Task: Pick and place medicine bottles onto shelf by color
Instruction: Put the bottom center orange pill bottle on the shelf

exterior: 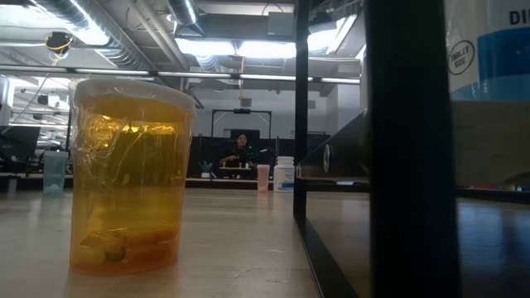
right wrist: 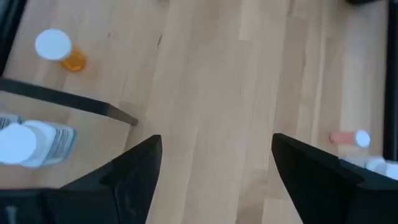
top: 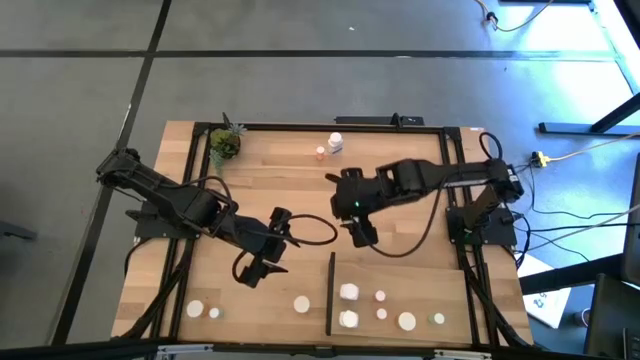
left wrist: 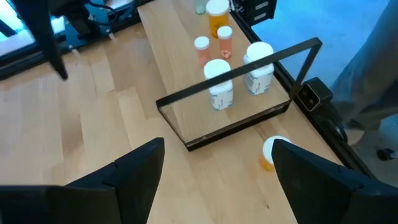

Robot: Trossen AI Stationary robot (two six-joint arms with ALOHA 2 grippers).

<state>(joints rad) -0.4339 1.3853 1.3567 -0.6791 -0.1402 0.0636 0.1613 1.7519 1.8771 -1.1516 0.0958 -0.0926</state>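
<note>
above table centre | left claw apart, empty | orange bottle near | shelf beyond

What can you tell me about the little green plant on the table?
The plant is small and leafy, with dark green leaves and a few thin spiky blades sticking out. It sits in the far left corner of the wooden table, right by the black frame rail. Its pot is hidden under the leaves when seen from above. Nothing touches it: the bottles and both arms are well away from it. It does not show in the other views.
</note>
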